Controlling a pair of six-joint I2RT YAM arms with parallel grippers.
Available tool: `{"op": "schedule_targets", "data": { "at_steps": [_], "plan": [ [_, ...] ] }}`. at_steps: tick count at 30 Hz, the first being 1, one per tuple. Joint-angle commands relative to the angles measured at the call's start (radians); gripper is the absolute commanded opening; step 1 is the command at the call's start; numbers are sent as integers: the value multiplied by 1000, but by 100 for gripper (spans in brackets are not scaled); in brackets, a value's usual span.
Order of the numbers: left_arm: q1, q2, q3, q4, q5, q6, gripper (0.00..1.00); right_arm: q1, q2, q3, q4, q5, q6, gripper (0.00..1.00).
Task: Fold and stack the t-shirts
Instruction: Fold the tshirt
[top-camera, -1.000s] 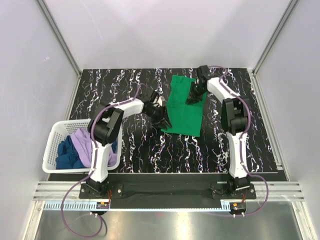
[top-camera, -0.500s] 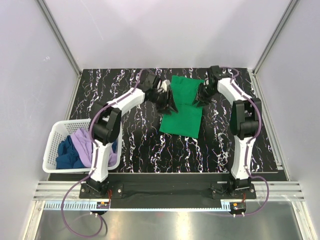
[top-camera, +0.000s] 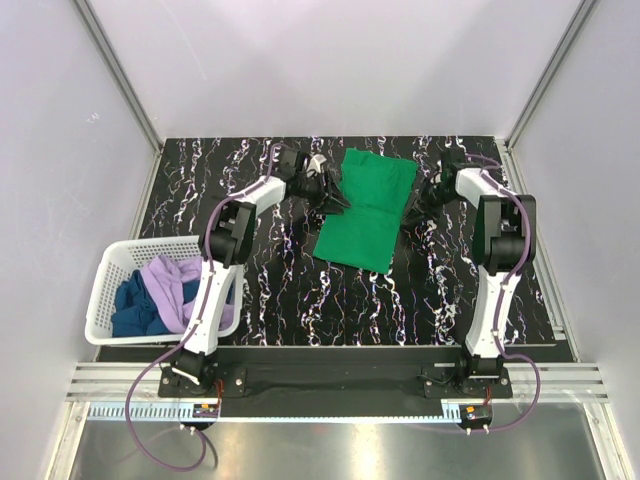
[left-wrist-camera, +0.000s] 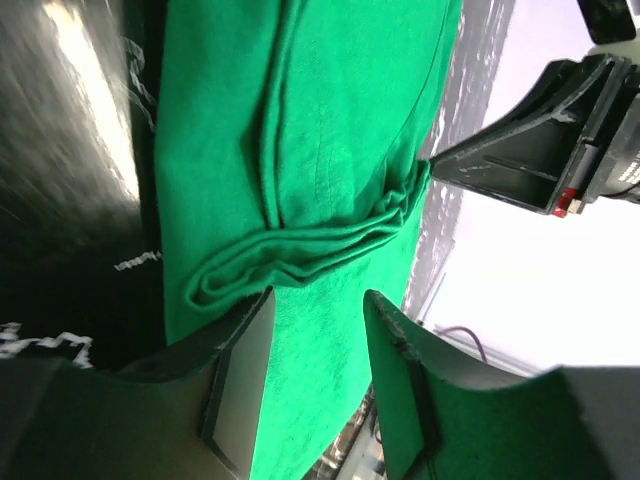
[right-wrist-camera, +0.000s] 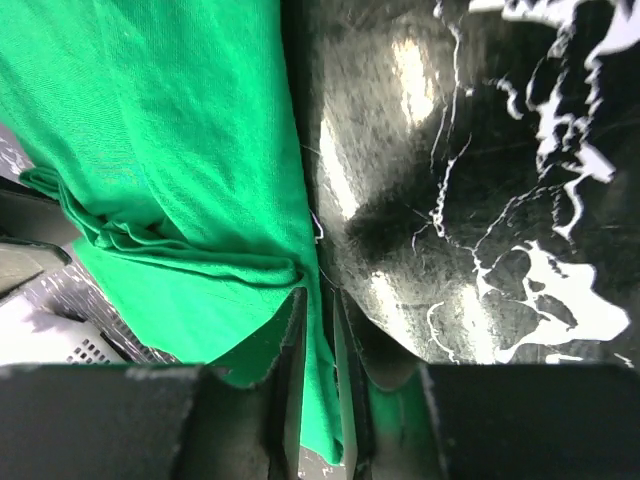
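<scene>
The bright green t-shirt (top-camera: 366, 205) lies partly folded on the black marbled table, with a bunched crease across its middle. My left gripper (top-camera: 336, 197) is at the shirt's left edge. In the left wrist view (left-wrist-camera: 315, 300) its jaws stand apart over the green cloth (left-wrist-camera: 330, 120). My right gripper (top-camera: 413, 212) is at the shirt's right edge. In the right wrist view (right-wrist-camera: 318, 295) its jaws are nearly closed with a thin edge of the green cloth (right-wrist-camera: 150, 120) lying under them. The lilac t-shirt (top-camera: 172, 285) and the dark blue t-shirt (top-camera: 133, 312) lie crumpled in the basket.
The white lattice basket (top-camera: 108, 275) stands at the near left by the left arm's base. Grey walls and metal frame posts close in the table on three sides. The right table edge (top-camera: 532, 250) runs close to the right arm.
The right gripper has moved slightly outward. The left arm has stretched further back. The shirt's far half now lies wider and flatter.
</scene>
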Motion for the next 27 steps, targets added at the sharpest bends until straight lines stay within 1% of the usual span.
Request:
{"op": "schedule_targets", "data": {
  "at_steps": [1,2,3,4,5,6,7,8,9,10,11,12,13,14,15,16,17,18,19,20,21,25,27],
  "plan": [
    [-2,0,108,-129,-50,102,49,18,-30,83,-29,-12,-36,25],
    [-4,-18,105,-156,-53,116,51,18,-45,86,-43,14,-44,25],
    [-4,-70,96,-173,-55,142,53,19,-79,88,-60,26,-47,25],
    [-4,-98,65,-192,-60,158,60,21,-99,76,-83,31,-49,25],
    [-4,-137,40,-202,-66,175,64,24,-152,59,-83,22,-44,27],
    [-6,-209,-1,-195,-67,175,67,41,-183,16,-80,14,-38,29],
    [-7,-254,-41,-180,-69,173,68,55,-212,-10,-65,3,-34,30],
    [-9,-292,-126,-157,-79,172,69,74,-241,-36,-53,-32,-24,31],
    [-12,-326,-166,-152,-86,175,68,119,-283,-77,-43,-52,-21,34],
    [-21,-395,-241,-141,-98,179,68,146,-295,-93,-34,-75,-14,35],
    [-27,-423,-275,-140,-104,187,67,167,-306,-111,-17,-140,12,35],
    [-33,-452,-305,-137,-109,195,66,186,-324,-166,7,-176,31,34],
    [-44,-486,-343,-124,-109,195,65,217,-331,-200,85,-213,54,32],
    [-50,-495,-398,-97,-106,184,58,222,-337,-240,133,-283,113,29],
    [-62,-497,-420,-92,-106,179,54,225,-337,-315,179,-306,144,24],
    [-67,-488,-435,-86,-107,176,52,223,-334,-348,258,-323,173,22],
    [-73,-480,-467,-78,-109,170,50,222,-319,-374,283,-343,189,19],
    [-76,-462,-518,-39,-142,156,47,220,-273,-432,308,-343,163,7],
    [-76,-452,-518,-38,-142,152,47,216,-257,-432,308,-348,149,7],
    [-73,-440,-539,-35,-150,153,44,214,-245,-464,319,-348,140,5],
    [-70,-429,-546,-40,-185,161,43,208,-234,-480,317,-340,128,0],
    [-53,-373,-570,-110,-250,216,40,173,-234,-592,352,-324,86,0],
    [-42,-363,-586,-127,-264,233,40,130,-245,-636,348,-325,71,0]
  ]
}}
